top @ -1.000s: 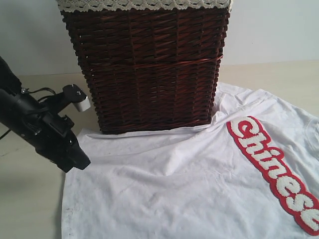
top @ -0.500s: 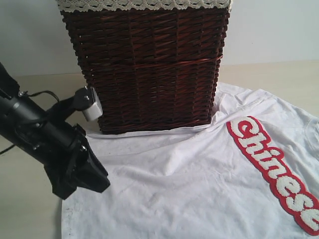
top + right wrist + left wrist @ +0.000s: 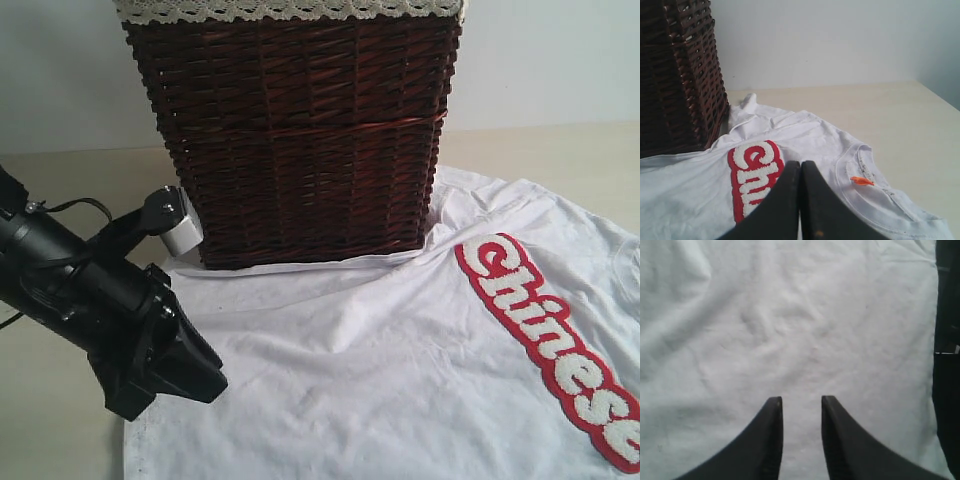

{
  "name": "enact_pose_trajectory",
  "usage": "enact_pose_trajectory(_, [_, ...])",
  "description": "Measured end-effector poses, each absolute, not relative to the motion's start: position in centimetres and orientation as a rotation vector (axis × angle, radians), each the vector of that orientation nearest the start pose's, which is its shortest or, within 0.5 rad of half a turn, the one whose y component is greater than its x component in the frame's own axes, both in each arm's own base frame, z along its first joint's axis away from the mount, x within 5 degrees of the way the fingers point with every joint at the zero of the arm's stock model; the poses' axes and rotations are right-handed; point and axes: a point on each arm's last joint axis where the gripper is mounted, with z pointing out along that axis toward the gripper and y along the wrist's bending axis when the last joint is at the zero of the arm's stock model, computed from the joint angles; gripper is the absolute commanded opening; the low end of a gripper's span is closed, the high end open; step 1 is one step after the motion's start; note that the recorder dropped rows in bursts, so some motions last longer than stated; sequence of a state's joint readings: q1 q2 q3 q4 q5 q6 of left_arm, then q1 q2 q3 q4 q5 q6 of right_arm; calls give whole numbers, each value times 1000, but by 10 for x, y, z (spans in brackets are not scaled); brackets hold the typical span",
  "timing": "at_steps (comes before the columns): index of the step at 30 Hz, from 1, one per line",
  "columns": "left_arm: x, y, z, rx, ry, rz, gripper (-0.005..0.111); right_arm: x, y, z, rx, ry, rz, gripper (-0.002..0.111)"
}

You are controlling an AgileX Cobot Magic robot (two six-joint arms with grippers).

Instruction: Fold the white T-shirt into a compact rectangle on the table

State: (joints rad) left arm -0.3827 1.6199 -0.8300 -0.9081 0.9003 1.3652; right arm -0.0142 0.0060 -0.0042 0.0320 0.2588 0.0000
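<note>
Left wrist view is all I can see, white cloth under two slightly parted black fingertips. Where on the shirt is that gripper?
Observer: The left gripper hovers over the left edge of the white T-shirt in the exterior view.
Operator: Anything close by?
Observer: A dark wicker basket stands just behind, the shirt's hem along its base.
Operator: And the other arm?
Observer: The right gripper is shut, above the shirt between the red lettering and the collar.
</note>
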Motion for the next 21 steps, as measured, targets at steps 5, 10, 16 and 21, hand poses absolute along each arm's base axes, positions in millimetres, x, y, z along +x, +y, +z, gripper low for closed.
enact_pose_trajectory(5, [231,-150,184,1559,2248,-817,70,55,0,191,33,1744,19,0])
enact_pose_trajectory(10, [223,-139,168,1657,2280,-695,91,55,0,191,33,1744,19,0])
enact_pose_trajectory(16, [207,-123,151,1799,2385,-613,92,55,0,191,33,1744,19,0])
enact_pose_trajectory(21, [214,-113,141,1839,2334,-370,92,55,0,191,33,1744,19,0])
